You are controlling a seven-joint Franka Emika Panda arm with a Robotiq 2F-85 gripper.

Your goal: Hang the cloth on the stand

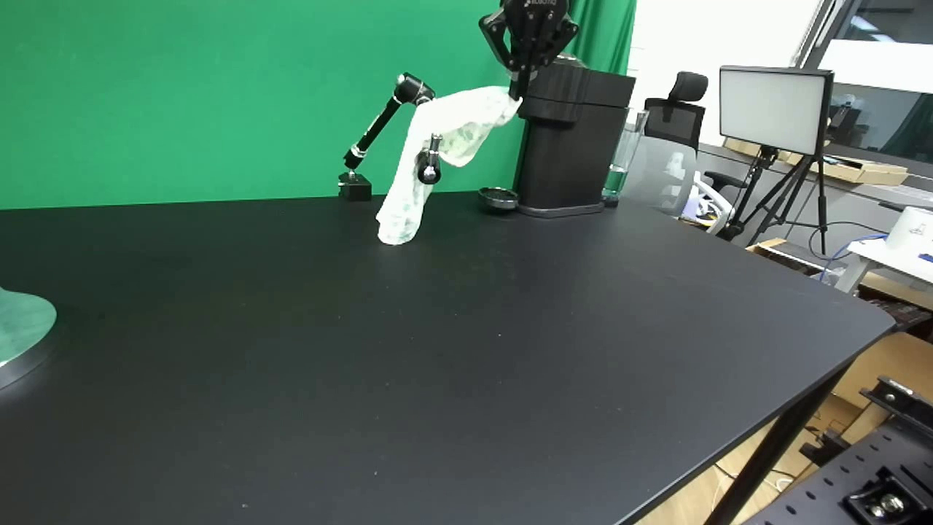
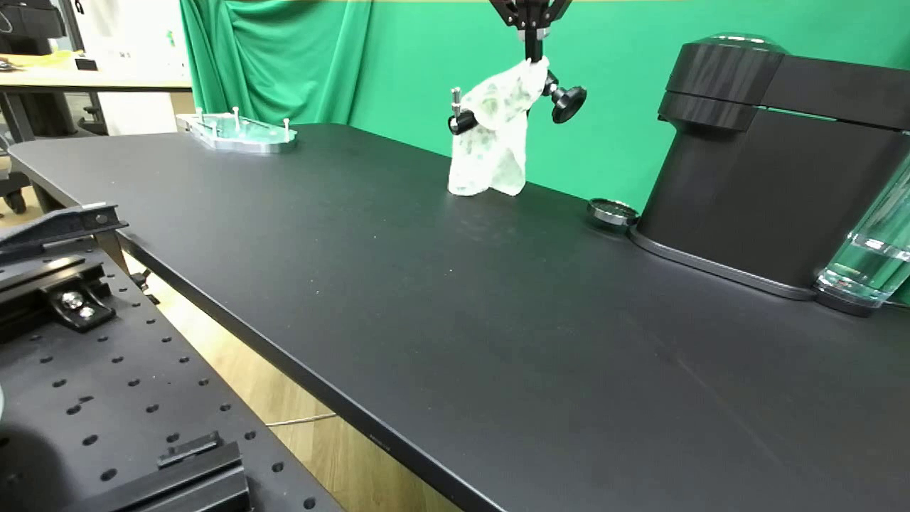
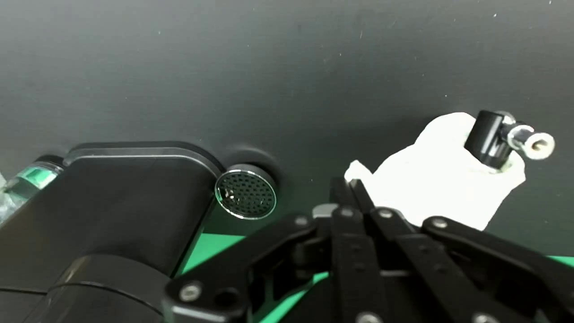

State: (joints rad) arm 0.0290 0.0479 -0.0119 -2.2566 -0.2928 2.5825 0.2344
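Your gripper pinches one end of the cloth, which stretches sideways from your grip and drapes over the stand, hanging down past it. Farther out, you have a black machine on the counter.

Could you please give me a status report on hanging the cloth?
Gripper: jaws shut on cloth; cloth draped over stand, not yet released; no obstruction seen.

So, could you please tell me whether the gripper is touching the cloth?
Touching: in an exterior view, the gripper is closed on the cloth at its raised end.
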